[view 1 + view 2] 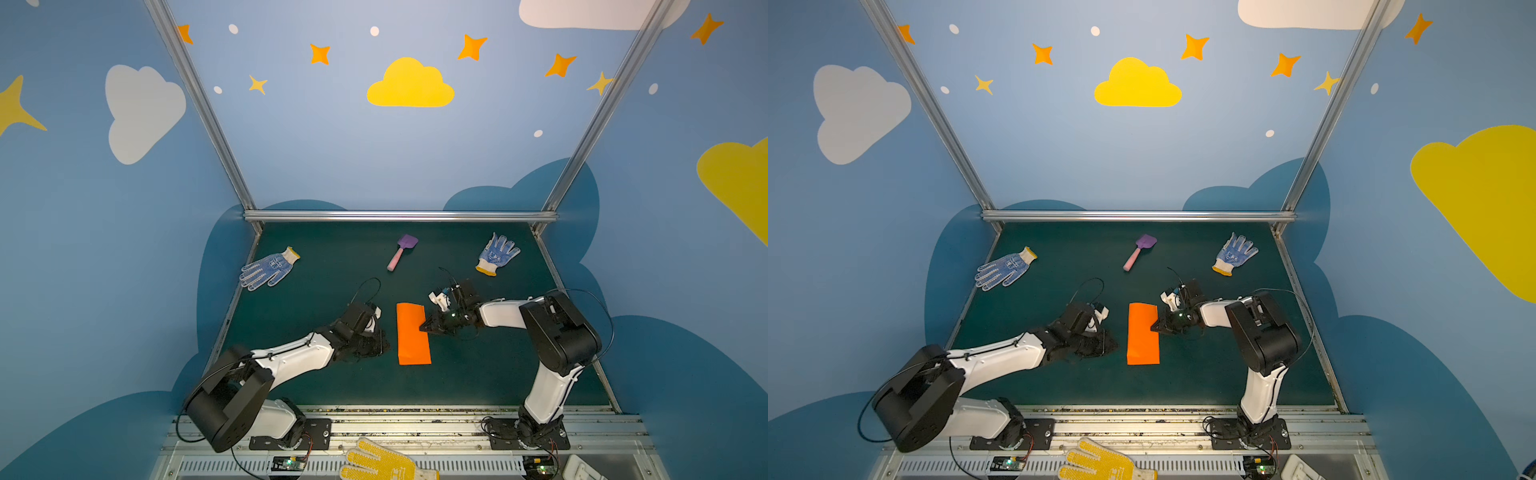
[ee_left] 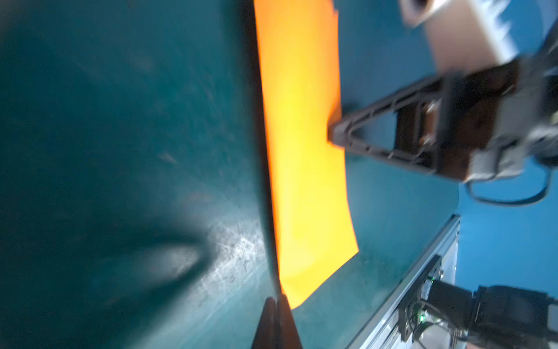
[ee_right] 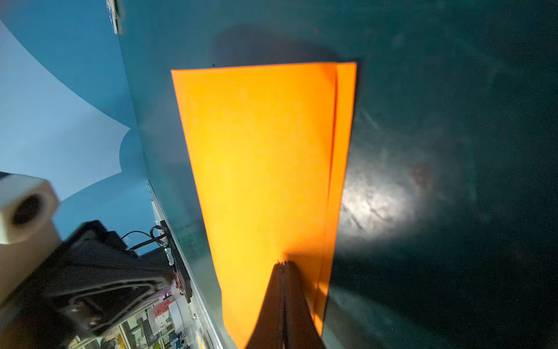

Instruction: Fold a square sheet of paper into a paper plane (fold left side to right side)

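Two arms (image 1: 291, 357) (image 1: 503, 311): low, reaching inward.
Left gripper (image 1: 385, 344): closed, empty, beside paper (image 1: 412, 338).
Right gripper (image 1: 424, 326): closed, tip apparently pressing paper's edge.

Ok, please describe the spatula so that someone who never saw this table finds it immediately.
Start at the dark green table, near its far edge by the metal rail. There, between the left blue-dotted glove and the right blue-dotted glove, lies the spatula. Only it has a purple head and pink handle.
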`<state>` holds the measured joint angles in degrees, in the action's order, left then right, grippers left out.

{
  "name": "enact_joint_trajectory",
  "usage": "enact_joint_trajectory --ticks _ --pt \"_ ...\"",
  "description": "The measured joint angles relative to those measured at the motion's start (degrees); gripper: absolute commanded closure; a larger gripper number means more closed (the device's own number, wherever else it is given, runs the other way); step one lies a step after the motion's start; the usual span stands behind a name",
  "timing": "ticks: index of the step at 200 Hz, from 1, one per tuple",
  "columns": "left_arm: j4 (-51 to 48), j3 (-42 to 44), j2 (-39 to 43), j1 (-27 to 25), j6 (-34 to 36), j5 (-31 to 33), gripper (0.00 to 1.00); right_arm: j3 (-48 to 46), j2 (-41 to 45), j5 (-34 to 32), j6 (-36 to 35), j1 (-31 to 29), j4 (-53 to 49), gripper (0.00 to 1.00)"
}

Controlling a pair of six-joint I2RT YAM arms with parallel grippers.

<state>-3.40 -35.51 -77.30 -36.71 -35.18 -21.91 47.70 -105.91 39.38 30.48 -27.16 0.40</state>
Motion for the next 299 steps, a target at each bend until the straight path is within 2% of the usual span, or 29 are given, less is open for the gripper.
enact_joint_trajectory --ticks 30,72,96,132,299 --pt "-5.4 -10.2 -2.4 2.4 3.1 0.2 0.96 0.9 -0.2 0.0 -1.5 0.1 -0.8 1.00" --pt "-11.9 -27.5 -19.1 4.0 11.5 -4.3 0.96 1.8 -0.3 -0.5 -3.4 0.2 -2.6 1.00" --pt "-15.3 -32.5 -26.9 4.5 15.0 -6.4 0.96 2.3 -0.4 -0.6 -4.1 0.2 -3.5 1.00" --pt "-18.3 -33.8 -31.6 5.2 17.1 -7.2 0.96 3.5 -1.0 -0.3 -5.2 0.3 -5.4 1.00" --pt "-15.3 -34.0 -35.1 6.2 17.3 -6.9 0.96 5.1 -2.0 0.8 -5.9 0.7 -7.6 1.00"
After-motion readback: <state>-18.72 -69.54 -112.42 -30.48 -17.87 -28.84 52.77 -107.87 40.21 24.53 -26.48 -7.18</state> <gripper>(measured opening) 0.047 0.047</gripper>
